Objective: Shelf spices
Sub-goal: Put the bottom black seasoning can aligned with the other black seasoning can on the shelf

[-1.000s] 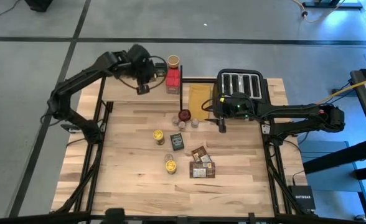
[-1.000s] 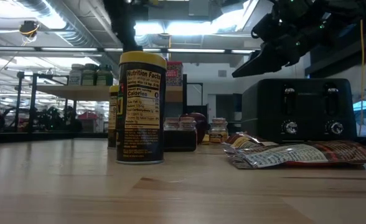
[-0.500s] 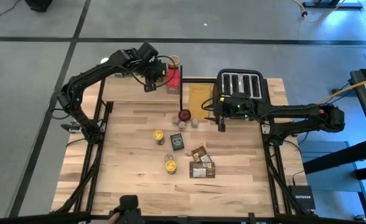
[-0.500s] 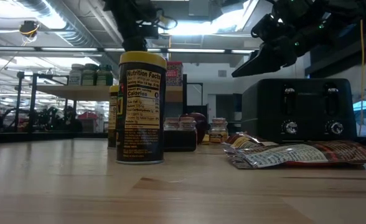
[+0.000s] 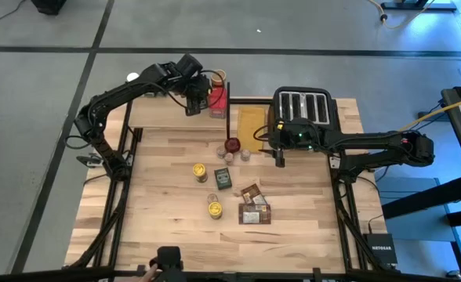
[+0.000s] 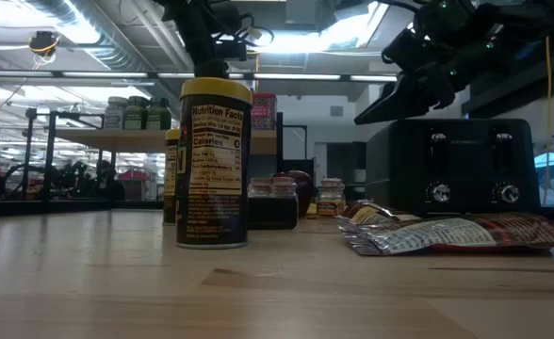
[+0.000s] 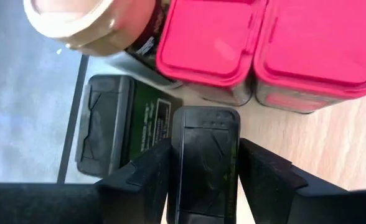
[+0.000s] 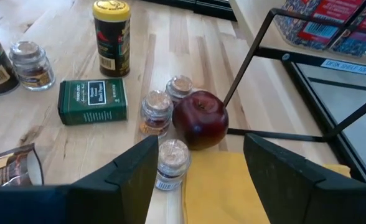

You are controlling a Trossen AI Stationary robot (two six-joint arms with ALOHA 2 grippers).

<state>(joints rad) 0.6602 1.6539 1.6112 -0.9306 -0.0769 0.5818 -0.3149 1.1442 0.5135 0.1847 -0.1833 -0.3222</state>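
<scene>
**Left gripper** [image 5: 190,99]: over the far right end of the shelf [image 5: 158,116], set down around a dark tin [image 7: 205,149]. The wrist view shows the tin between the jaws, but we cannot tell whether they grip it or stand just clear.

**Right gripper** [image 8: 201,180]: hanging above the table [image 5: 160,227] just in front of the toaster [image 5: 305,110]. Its jaws are wide apart and hold nothing.

**Spices on the shelf:** the dark tin; a green-labelled tin [image 7: 117,124] just beside it; two red-lidded jars [image 7: 208,43] and a tan-lidded jar [image 7: 86,22] close beyond.

**Spices on the table:** two yellow-lidded jars [image 5: 200,171], a green tin [image 5: 223,178], brown packets [image 5: 254,208] and small glass jars [image 8: 156,112].

**Hazards, as we judge them:**
- The shelf corner is crowded. A lift-off that is not straight could drag or tip the dark tin.
- A sideways drift could knock the red-lidded jars or push the green-labelled tin towards the shelf edge.

**Obstructions:**
- A dark red apple [image 8: 200,119] touches the small jars, so a grasp there risks rolling it.
- The shelf's black frame and a yellow board [image 5: 250,121] stand close by.
</scene>
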